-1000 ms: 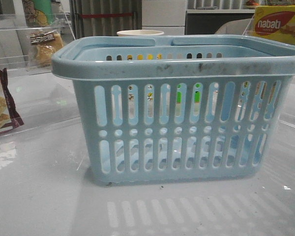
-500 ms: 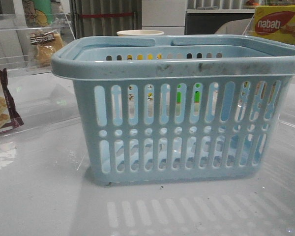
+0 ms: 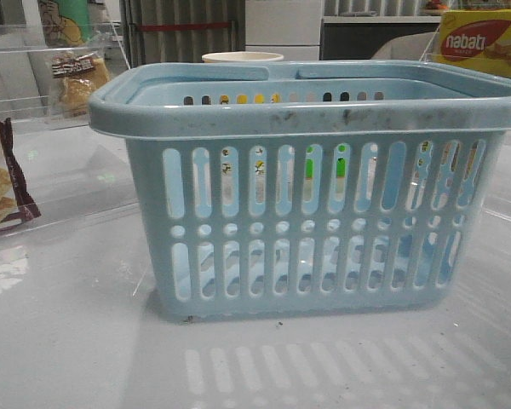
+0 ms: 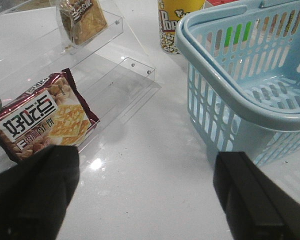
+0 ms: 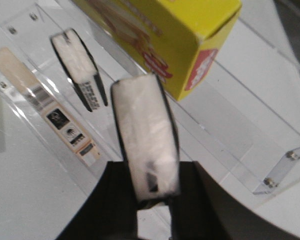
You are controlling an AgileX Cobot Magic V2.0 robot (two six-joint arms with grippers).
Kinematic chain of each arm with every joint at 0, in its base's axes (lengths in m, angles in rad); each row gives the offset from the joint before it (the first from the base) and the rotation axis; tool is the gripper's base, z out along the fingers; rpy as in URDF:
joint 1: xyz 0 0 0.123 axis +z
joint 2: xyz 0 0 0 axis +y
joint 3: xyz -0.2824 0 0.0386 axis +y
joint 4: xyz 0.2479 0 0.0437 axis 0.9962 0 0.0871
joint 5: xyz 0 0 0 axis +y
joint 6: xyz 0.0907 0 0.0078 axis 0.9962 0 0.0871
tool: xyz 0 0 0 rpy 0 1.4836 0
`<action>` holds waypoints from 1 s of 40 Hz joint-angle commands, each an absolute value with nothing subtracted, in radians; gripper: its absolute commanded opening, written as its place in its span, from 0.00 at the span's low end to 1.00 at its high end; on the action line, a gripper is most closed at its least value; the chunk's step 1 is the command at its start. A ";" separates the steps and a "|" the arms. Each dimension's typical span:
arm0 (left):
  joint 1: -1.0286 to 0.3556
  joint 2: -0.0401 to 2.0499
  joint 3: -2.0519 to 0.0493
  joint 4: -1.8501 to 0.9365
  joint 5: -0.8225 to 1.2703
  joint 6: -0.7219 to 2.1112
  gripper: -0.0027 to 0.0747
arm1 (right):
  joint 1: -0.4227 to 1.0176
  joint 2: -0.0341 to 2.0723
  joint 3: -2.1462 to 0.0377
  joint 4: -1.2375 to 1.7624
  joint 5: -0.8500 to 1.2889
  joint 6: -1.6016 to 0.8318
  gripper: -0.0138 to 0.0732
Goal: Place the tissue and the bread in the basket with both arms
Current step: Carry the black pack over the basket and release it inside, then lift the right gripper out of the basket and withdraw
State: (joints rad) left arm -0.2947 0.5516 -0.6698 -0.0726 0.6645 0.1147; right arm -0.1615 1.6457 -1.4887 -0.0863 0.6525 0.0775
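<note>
The basket (image 3: 311,183) fills the table's centre. Far left, the bread (image 4: 82,20) sits on a clear shelf behind a cracker pack (image 4: 42,119). The left gripper (image 4: 145,192) gapes empty; the right gripper (image 5: 152,200) clamps a tissue pack (image 5: 146,145) beside a yellow box (image 5: 160,35).

Left gripper (image 4: 140,195) fingers spread, empty; cracker pack (image 4: 42,120) just beyond one finger, basket (image 4: 250,80) beyond the other.
</note>
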 commanded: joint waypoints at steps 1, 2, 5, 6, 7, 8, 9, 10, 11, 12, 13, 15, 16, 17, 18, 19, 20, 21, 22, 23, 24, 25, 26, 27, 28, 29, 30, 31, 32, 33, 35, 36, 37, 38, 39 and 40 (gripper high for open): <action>-0.304 0.562 -0.708 -0.082 0.586 0.108 0.81 | -0.119 1.511 -1.526 -0.087 0.623 0.079 0.41; -0.304 0.562 -0.708 -0.082 0.586 0.108 0.81 | -0.094 1.481 -1.526 -0.086 0.635 0.079 0.41; -0.304 0.562 -0.708 -0.082 0.586 0.108 0.81 | -0.006 1.411 -1.526 -0.085 0.669 0.079 0.41; -0.304 0.562 -0.708 -0.082 0.586 0.108 0.81 | 0.024 1.390 -1.526 -0.085 0.680 0.079 0.41; -0.304 0.562 -0.708 -0.082 0.586 0.108 0.81 | 0.061 1.373 -1.526 -0.085 0.691 0.079 0.41; -0.304 0.562 -0.708 -0.082 0.586 0.108 0.81 | 0.101 1.360 -1.526 -0.085 0.698 0.079 0.41; -0.304 0.562 -0.708 -0.082 0.586 0.108 0.81 | 0.135 1.352 -1.526 -0.085 0.703 0.079 0.41; -0.304 0.562 -0.708 -0.082 0.586 0.108 0.81 | 0.178 1.347 -1.525 -0.085 0.704 0.079 0.41; -0.304 0.562 -0.708 -0.082 0.586 0.108 0.81 | 0.222 1.346 -1.523 -0.085 0.705 0.079 0.41; -0.304 0.562 -0.708 -0.082 0.586 0.108 0.81 | 0.267 1.347 -1.521 -0.084 0.705 0.079 0.41; -0.304 0.562 -0.708 -0.082 0.586 0.108 0.81 | 0.310 1.354 -1.521 -0.084 0.705 0.079 0.41; -0.304 0.562 -0.708 -0.082 0.586 0.108 0.81 | 0.389 1.376 -1.521 -0.084 0.705 0.079 0.41; -0.304 0.562 -0.708 -0.082 0.586 0.108 0.81 | 0.428 1.391 -1.521 -0.084 0.708 0.079 0.41; -0.304 0.562 -0.708 -0.082 0.586 0.108 0.81 | 0.452 1.408 -1.521 -0.084 0.714 0.079 0.41; -0.304 0.562 -0.708 -0.082 0.586 0.108 0.81 | 0.477 1.427 -1.521 -0.084 0.724 0.079 0.41; -0.304 0.562 -0.708 -0.082 0.586 0.108 0.81 | 0.497 1.447 -1.521 -0.084 0.735 0.079 0.41; -0.304 0.562 -0.708 -0.082 0.586 0.108 0.81 | 0.510 1.466 -1.521 -0.084 0.754 0.079 0.41; -0.304 0.562 -0.708 -0.082 0.586 0.108 0.81 | 0.521 1.489 -1.521 -0.084 0.776 0.079 0.41; -0.304 0.562 -0.708 -0.082 0.586 0.108 0.81 | 0.527 1.513 -1.521 -0.084 0.795 0.079 0.41; -0.304 0.562 -0.708 -0.082 0.586 0.108 0.81 | 0.529 1.537 -1.521 -0.084 0.810 0.079 0.41; -0.304 0.562 -0.708 -0.082 0.586 0.108 0.81 | 0.529 1.557 -1.521 -0.084 0.819 0.079 0.41; -0.304 0.562 -0.708 -0.082 0.586 0.108 0.81 | 0.529 1.581 -1.521 -0.084 0.826 0.079 0.41; -0.304 0.562 -0.708 -0.082 0.586 0.108 0.81 | 0.529 1.602 -1.521 -0.084 0.828 0.079 0.41; -0.304 0.562 -0.708 -0.082 0.586 0.108 0.81 | 0.529 1.619 -1.521 -0.076 0.826 0.079 0.42; -0.304 0.562 -0.708 -0.082 0.586 0.108 0.81 | 0.529 1.636 -1.521 -0.069 0.824 0.079 0.45; -0.304 0.562 -0.708 -0.082 0.586 0.108 0.81 | 0.529 1.649 -1.521 -0.066 0.821 0.079 0.52; -0.304 0.562 -0.708 -0.082 0.586 0.108 0.81 | 0.529 1.657 -1.521 -0.065 0.816 0.079 0.60; -0.304 0.562 -0.708 -0.082 0.586 0.108 0.81 | 0.529 1.662 -1.521 -0.065 0.813 0.079 0.67; -0.304 0.562 -0.708 -0.082 0.586 0.108 0.81 | 0.529 1.662 -1.521 -0.065 0.810 0.079 0.75; -0.304 0.562 -0.708 -0.082 0.586 0.108 0.81 | 0.529 1.657 -1.521 -0.065 0.809 0.079 0.81; -0.304 0.562 -0.708 -0.082 0.586 0.108 0.81 | 0.529 1.639 -1.521 -0.066 0.811 0.079 0.83; -0.304 0.562 -0.708 -0.082 0.586 0.108 0.81 | 0.529 1.628 -1.521 -0.066 0.814 0.079 0.82; -0.304 0.562 -0.708 -0.082 0.586 0.108 0.81 | 0.530 1.615 -1.521 -0.066 0.817 0.079 0.81; -0.304 0.562 -0.708 -0.082 0.586 0.108 0.81 | 0.531 1.599 -1.520 -0.066 0.819 0.079 0.81; -0.304 0.562 -0.708 -0.082 0.586 0.108 0.81 | 0.532 1.584 -1.519 -0.066 0.818 0.079 0.81; -0.304 0.562 -0.708 -0.082 0.586 0.108 0.81 | 0.532 1.563 -1.513 -0.066 0.812 0.079 0.81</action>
State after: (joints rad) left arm -0.2947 0.5516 -0.6698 -0.0726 0.6651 0.1147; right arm 0.5304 1.6665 -1.4891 -0.0634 0.8616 0.0792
